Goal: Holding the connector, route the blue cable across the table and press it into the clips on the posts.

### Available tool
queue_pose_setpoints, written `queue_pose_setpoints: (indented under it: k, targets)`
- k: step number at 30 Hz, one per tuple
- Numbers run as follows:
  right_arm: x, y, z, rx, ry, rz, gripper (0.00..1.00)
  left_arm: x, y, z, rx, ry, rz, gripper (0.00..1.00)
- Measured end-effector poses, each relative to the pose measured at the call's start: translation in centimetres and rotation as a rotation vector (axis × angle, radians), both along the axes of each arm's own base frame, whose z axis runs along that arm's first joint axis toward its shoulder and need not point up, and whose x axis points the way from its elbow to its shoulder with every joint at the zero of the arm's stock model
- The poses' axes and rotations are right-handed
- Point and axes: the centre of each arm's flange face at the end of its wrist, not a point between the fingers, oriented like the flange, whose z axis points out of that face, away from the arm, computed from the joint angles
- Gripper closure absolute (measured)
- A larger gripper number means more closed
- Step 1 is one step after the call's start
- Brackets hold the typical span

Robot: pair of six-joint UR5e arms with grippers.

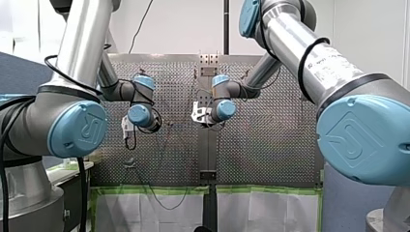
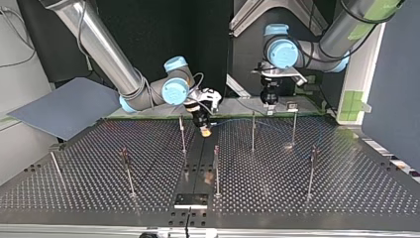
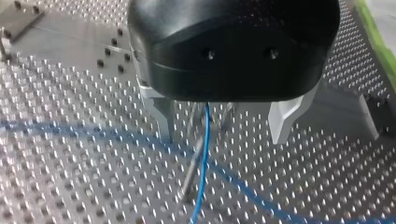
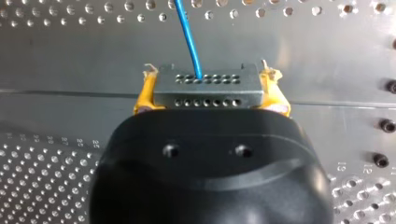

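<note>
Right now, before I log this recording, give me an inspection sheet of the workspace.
Surface: perforated table; small metal plate at its near edge in the top view.
Job's things: connector with blue cable leaving it; thin posts upright.
Clutter: nothing seen.
Grippers: my right gripper shut on the connector, yellow pads; my left gripper open, blue cable passing between its fingers.
Cables: black cables looped along the arms.
Surroundings: grey panel at the top view's left; green tape at its right.
</note>
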Motion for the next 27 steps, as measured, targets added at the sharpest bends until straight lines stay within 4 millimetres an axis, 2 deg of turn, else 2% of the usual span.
queue_pose_setpoints:
  k: [6,11,21,27]
  targets:
    - [-0.2,-0.3,0.0,-0.002,-0.003,-0.006,1.00,-0.9,-2.0,1.6,-0.028,-0.054,-0.020,0.00]
    - [-0.3,-0.5,0.0,-0.004,-0.004,-0.009,1.00,-1.0,-4.1,2.1,-0.079,-0.097,-0.068,0.00]
    - [-0.4,-0.6,0.1,-0.002,-0.008,0.004,1.00,0.2,-9.1,1.2,-0.141,-0.099,-0.160,0.00]
    - [-0.5,-0.7,0.1,-0.001,-0.009,0.008,1.00,1.7,-10.1,0.7,-0.176,-0.093,-0.159,0.00]
